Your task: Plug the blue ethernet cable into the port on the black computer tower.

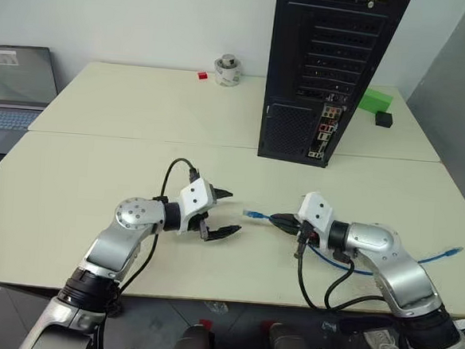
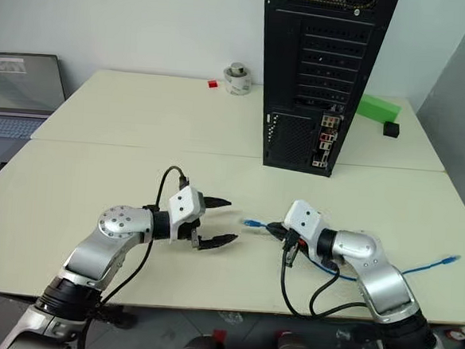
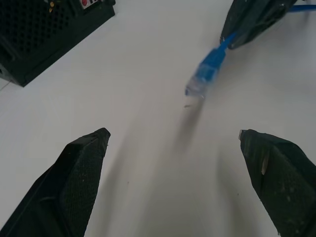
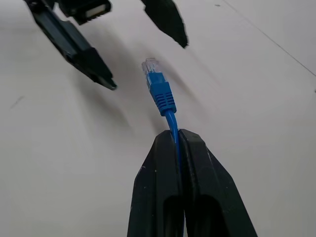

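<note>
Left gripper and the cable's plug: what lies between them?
Nothing: only bare table between the open left gripper and the plug, in the left wrist view too.

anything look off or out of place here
Nothing stands out. The right gripper is shut on the blue ethernet cable just behind its plug, the left gripper waits open beside it, and the black computer tower stands upright.

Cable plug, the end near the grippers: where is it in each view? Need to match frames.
Left eye: plug mid-frame, between the left gripper and right gripper.
Right eye: plug just below centre, same gap.
Left wrist: plug upper right, sticking out of the right gripper's shut jaws.
Right wrist: plug centre, above the shut jaws.
Shared landmark: the open left gripper facing the plug.
</note>
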